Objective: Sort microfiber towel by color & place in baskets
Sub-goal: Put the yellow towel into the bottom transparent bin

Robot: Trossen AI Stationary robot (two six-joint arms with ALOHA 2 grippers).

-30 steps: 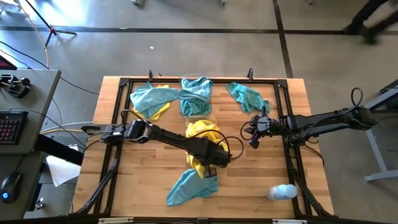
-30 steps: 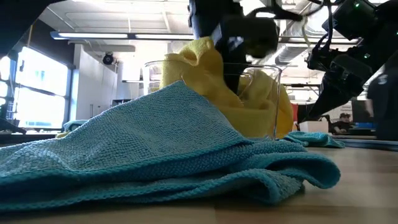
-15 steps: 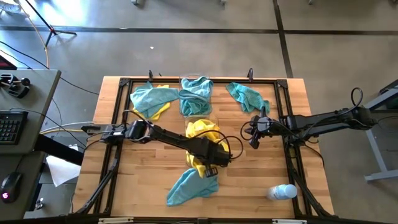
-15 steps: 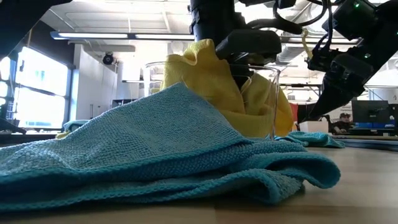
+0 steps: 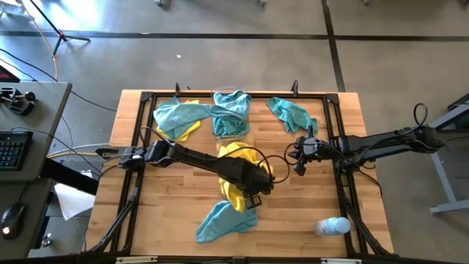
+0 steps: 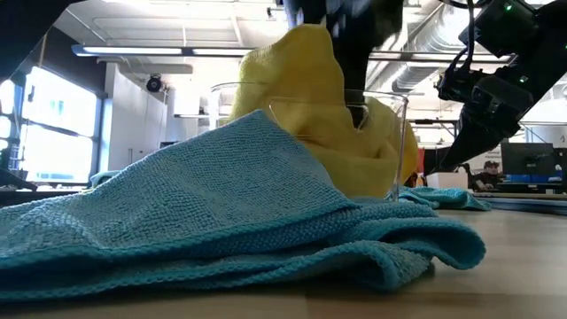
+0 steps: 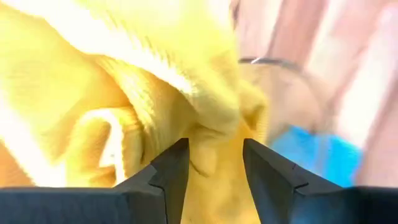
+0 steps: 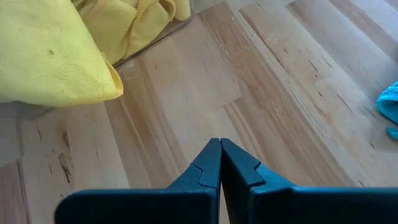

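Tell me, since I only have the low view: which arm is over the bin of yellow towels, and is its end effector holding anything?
Observer: The left arm. Its end effector holds nothing, its fingers open around a fold of a yellow towel.
Operator: Where is the other arm?
Observer: The right end effector hangs beside the yellow bin, fingers shut on nothing, over bare wood.
Operator: Does the second bin hold anything?
Observer: Yes, the far bin holds teal towels.
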